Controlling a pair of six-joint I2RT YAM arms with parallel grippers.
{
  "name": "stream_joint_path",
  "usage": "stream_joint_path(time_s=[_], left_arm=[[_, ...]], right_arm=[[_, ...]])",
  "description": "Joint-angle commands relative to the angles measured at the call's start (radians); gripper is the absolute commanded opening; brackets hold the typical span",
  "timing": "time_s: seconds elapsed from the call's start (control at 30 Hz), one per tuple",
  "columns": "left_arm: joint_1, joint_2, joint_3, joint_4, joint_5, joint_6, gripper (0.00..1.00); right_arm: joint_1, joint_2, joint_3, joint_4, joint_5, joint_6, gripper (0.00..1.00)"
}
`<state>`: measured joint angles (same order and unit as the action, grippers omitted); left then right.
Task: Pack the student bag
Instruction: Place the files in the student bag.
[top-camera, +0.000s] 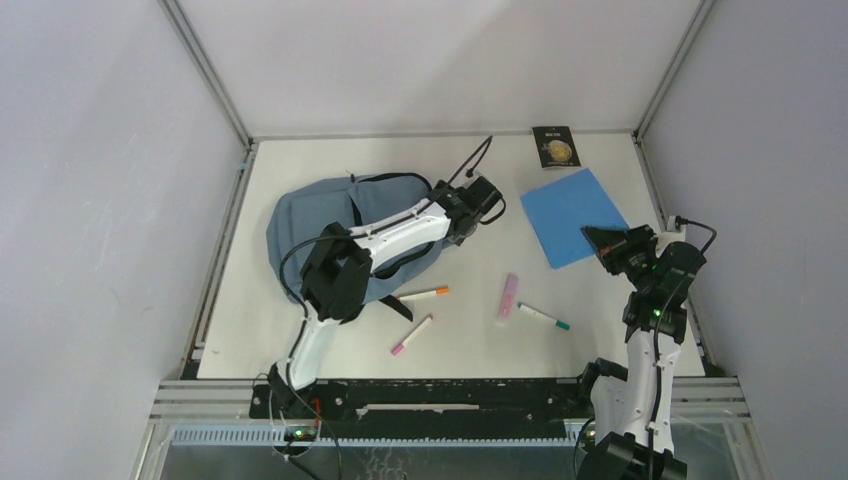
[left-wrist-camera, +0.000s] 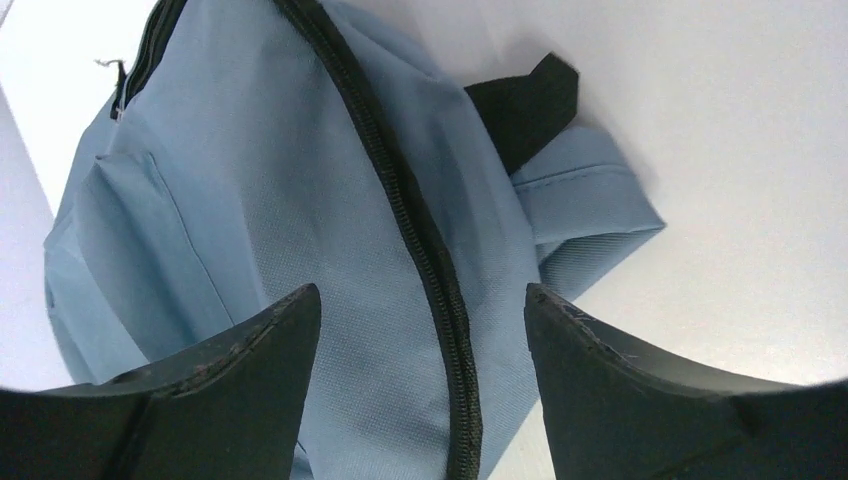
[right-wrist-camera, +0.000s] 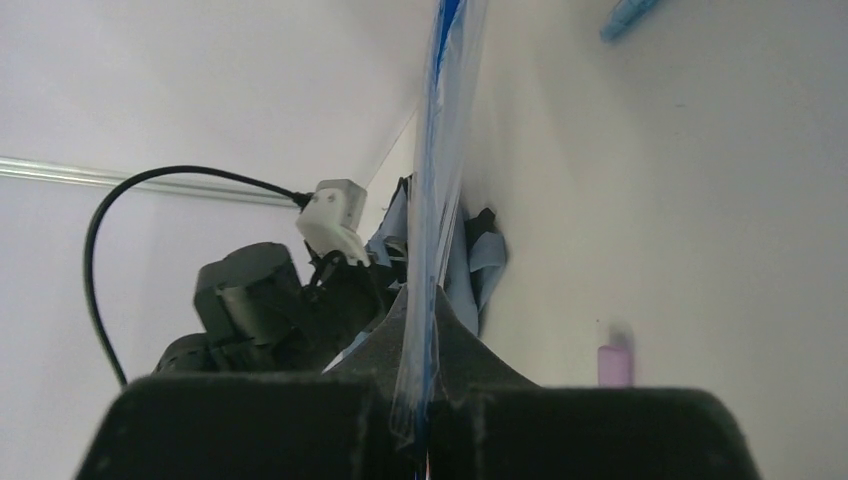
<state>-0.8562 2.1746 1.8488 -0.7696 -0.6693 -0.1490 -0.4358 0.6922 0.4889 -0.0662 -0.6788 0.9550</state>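
The student bag (top-camera: 320, 225) lies flat on the left side of the bench (top-camera: 470, 350), toward the back. My left arm reaches across it, and my left gripper (top-camera: 487, 203) hangs over the bag's right edge. In my left wrist view its two fingers stand wide apart and hold nothing. The blue-grey cloth and the white bench top show under them. The black zip (left-wrist-camera: 420, 240) runs down the bag between the fingers. A black strap (left-wrist-camera: 525, 110) pokes out at the bag's far edge. I cannot tell if my fingertips touch the cloth or hang just above it.

My right gripper (top-camera: 603, 240) is closed tight on the near right corner of the blue folder (top-camera: 572, 210). In my right wrist view the folder's thin edge runs away from my pinched fingers. The folder is on the right side of the bench, well apart from the bag.

Between them, nearer to me, lie a pen with an orange cap (top-camera: 425, 294), a pen with a pink cap (top-camera: 411, 335), a small pink block (top-camera: 509, 296) and a pen with a green cap (top-camera: 543, 317). A little dark book (top-camera: 555, 146) lies at the back edge, just behind the folder.
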Motion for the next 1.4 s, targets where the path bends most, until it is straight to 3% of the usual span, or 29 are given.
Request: stream_joint_path(time_s=[0.0, 0.13, 0.23, 0.3, 0.4, 0.47, 0.8, 1.0, 1.13, 1.27, 1.37], left_arm=[[-0.005, 0.029, 0.044, -0.048, -0.11, 0.025, 0.79], [-0.004, 0.036, 0.042, -0.054, -0.145, 0.001, 0.76], [-0.003, 0.016, 0.031, -0.042, -0.166, -0.01, 0.64], [-0.003, 0.006, 0.022, -0.032, -0.195, -0.005, 0.49], [0.001, -0.034, 0.015, -0.035, -0.27, -0.018, 0.16], [0.008, -0.091, 0.001, -0.03, -0.275, -0.043, 0.01], [0.151, -0.491, -0.167, 0.091, 0.093, -0.192, 0.0], [0.278, -0.701, -0.402, 0.261, 0.416, -0.222, 0.0], [0.353, -0.783, -0.547, 0.344, 0.502, -0.279, 0.0], [0.387, -0.855, -0.642, 0.425, 0.556, -0.316, 0.0], [0.397, -0.914, -0.707, 0.512, 0.59, -0.322, 0.0]], right_arm=[[0.006, -0.004, 0.027, 0.039, -0.025, -0.003, 0.0], [0.008, -0.006, 0.027, 0.034, -0.025, -0.004, 0.0], [0.008, -0.007, 0.027, 0.027, -0.025, -0.007, 0.0], [0.008, -0.01, 0.027, 0.022, -0.026, -0.007, 0.0], [0.009, -0.01, 0.027, 0.021, -0.028, -0.008, 0.0], [0.009, -0.012, 0.027, 0.02, -0.029, -0.011, 0.0], [0.097, 0.067, 0.041, 0.136, -0.09, -0.02, 0.0], [0.382, 0.284, 0.221, 0.093, -0.121, -0.16, 0.0], [0.547, 0.436, 0.314, 0.114, -0.145, -0.176, 0.0], [0.638, 0.546, 0.37, 0.185, -0.146, -0.134, 0.0], [0.7, 0.642, 0.455, 0.137, -0.137, -0.157, 0.0]])
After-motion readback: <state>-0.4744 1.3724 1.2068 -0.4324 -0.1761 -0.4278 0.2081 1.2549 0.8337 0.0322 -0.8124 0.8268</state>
